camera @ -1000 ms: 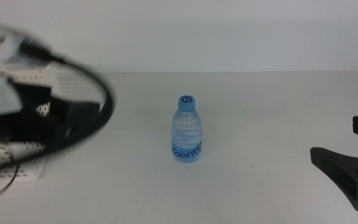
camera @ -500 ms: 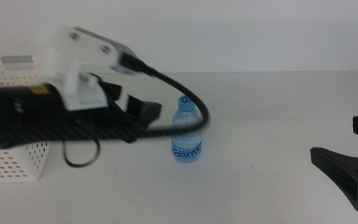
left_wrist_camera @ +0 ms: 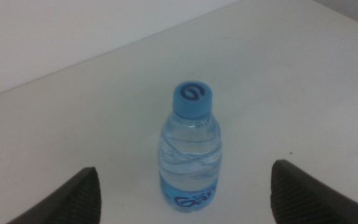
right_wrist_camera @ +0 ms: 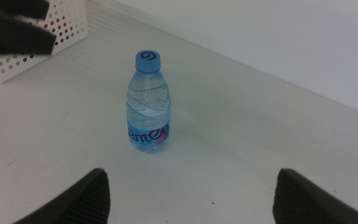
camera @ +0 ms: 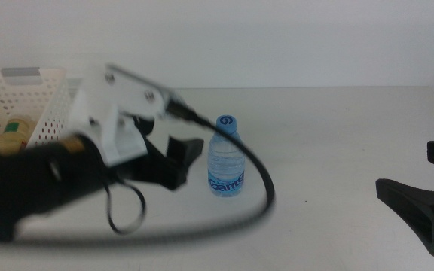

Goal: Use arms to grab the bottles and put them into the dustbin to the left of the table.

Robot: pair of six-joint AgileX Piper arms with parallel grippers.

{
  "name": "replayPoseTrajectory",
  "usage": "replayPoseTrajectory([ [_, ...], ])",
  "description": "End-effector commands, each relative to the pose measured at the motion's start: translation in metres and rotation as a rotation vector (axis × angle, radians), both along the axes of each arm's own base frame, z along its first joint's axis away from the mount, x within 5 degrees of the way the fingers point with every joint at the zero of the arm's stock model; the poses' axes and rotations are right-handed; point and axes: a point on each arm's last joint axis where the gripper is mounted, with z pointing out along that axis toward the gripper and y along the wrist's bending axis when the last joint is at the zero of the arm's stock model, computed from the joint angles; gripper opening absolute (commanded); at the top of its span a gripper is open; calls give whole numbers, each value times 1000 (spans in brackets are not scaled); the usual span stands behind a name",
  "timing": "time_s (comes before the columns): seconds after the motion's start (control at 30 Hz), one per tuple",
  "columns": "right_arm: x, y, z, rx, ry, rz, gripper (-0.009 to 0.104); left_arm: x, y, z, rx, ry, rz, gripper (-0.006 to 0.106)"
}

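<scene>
Black forked left gripper point(camera: 175, 159), jaws spread wide and empty, sits just beside the water bottle point(camera: 226, 158) on its dustbin side; in the left wrist view the bottle stands upright between the two tips, so the approach looks lined up for a side grasp on the body. Bottle is mid-tabletop point(camera: 322, 135), apart from everything else. Dustbin point(camera: 21, 105) at the tabletop's left edge appears to hold a yellow bottle point(camera: 10, 129), though blur obscures it. Right gripper point(camera: 420, 199) waits open at the right edge.
</scene>
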Motion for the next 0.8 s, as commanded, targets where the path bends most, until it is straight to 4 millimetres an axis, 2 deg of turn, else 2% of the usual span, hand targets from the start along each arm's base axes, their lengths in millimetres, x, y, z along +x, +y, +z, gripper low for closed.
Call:
replayPoseTrajectory([
  [0.0,1,1,14,34,-90,10,69,-7,-3,10,-93,-127,76,89],
  [0.2,1,1,14,33,-89,10,69,-25,-21,-7,-91,-164,18,89],
  [0.4,1,1,14,33,-89,10,69,-22,-13,-25,-142,-202,133,89],
  [0.6,1,1,14,33,-89,10,69,-22,-20,-48,-142,-197,73,89],
  [0.77,1,1,14,33,-89,10,69,-18,-30,-63,-215,-184,38,89],
])
